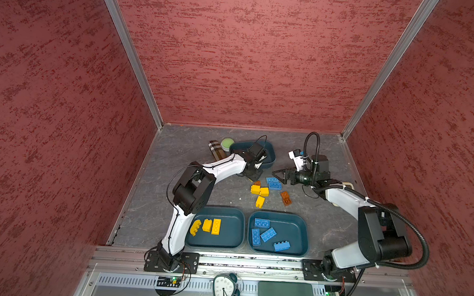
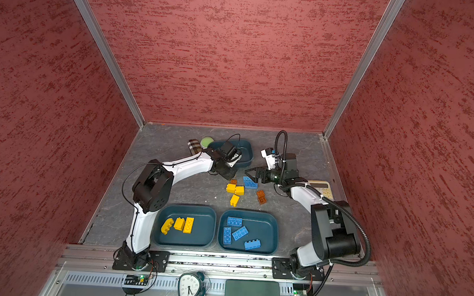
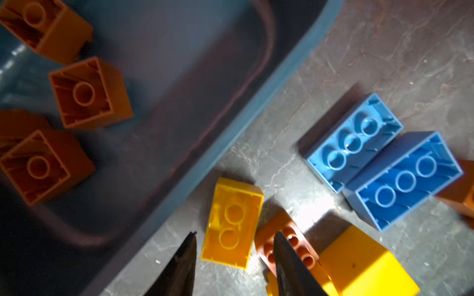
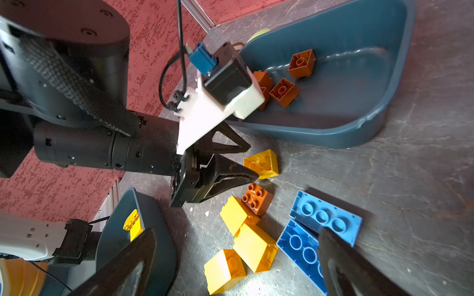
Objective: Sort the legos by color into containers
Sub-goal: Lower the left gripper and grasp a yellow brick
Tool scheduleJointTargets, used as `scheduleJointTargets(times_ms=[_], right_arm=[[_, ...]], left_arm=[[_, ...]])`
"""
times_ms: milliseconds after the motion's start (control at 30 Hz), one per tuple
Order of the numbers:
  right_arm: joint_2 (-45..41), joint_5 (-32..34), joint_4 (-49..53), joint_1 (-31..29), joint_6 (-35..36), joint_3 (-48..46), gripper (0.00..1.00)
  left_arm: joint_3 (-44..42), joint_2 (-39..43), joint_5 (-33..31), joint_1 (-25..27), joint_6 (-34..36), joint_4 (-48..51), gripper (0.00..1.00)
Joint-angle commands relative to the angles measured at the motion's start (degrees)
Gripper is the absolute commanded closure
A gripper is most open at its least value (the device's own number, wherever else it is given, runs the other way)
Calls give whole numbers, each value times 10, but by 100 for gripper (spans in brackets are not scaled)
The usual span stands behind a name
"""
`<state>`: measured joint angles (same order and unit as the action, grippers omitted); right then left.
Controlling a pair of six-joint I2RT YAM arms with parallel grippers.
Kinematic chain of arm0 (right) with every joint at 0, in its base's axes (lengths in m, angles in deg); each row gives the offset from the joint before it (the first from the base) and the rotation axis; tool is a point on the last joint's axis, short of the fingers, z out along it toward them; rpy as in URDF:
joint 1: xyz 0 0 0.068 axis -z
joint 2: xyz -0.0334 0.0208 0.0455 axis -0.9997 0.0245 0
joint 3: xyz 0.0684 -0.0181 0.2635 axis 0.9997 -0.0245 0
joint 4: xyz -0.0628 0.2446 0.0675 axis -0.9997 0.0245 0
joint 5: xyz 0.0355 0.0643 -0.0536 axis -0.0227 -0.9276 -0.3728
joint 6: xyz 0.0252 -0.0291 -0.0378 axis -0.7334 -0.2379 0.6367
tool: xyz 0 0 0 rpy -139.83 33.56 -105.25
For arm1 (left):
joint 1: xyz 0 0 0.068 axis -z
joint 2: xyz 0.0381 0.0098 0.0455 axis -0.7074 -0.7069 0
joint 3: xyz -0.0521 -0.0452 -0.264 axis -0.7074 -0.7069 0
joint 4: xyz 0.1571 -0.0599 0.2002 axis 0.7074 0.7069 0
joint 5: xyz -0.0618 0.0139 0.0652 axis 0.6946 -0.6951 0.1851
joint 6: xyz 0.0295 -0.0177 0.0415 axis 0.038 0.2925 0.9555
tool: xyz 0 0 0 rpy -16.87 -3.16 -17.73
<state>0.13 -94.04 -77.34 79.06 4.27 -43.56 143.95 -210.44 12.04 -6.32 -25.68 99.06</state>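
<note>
Three dark teal tubs sit on the grey tabletop (image 1: pixel 162 161). In both top views the near-left tub (image 1: pixel 232 239) holds three yellow bricks (image 1: pixel 211 226). The near-right tub (image 1: pixel 295 227), just beside it, holds four blue bricks (image 1: pixel 267 234). The far tub (image 1: pixel 270 160) holds several brown bricks (image 4: pixel 283 91), most lying hollow side up. Between the far tub and the near pair, unsorted legos lie on the tabletop. The left gripper (image 1: pixel 254 178) reaches down just beside the far tub's near wall. In the left wrist view its jaws stand partly apart with a loose yellow brick (image 3: pixel 232 223) lying underside up between them. A gap shows on either side of the brick, so nothing is clamped. A small studded brown brick (image 3: pixel 286 243) lies against one of that gripper's fingers (image 3: pixel 289 266). The right gripper (image 1: pixel 277 178) hovers well above the tabletop near two loose blue bricks (image 1: pixel 273 183), which lie side by side and touching, undersides up. Its jaws are spread wide and hold nothing. Other loose yellow bricks (image 1: pixel 260 194) are clustered near the middle, and another brown brick (image 1: pixel 286 198) lies closer to the near-right tub. A plaid case (image 1: pixel 215 151) and a green-topped puck (image 1: pixel 227 144) stand just beside the far tub, on the left arm's side.
</note>
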Motion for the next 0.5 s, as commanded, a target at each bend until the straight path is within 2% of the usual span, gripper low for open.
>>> scheduleJointTargets(times_ms=[0,200,467], right_arm=[[-13,4,-4,3,12,-7,1],[-12,3,-3,2,14,-9,1],[-5,0,-5,2,13,-6,1]], left_arm=[[12,-13,-15,2,9,-27,52],[20,-30,-1,4,8,-20,52],[23,-47,-15,4,12,-16,53]])
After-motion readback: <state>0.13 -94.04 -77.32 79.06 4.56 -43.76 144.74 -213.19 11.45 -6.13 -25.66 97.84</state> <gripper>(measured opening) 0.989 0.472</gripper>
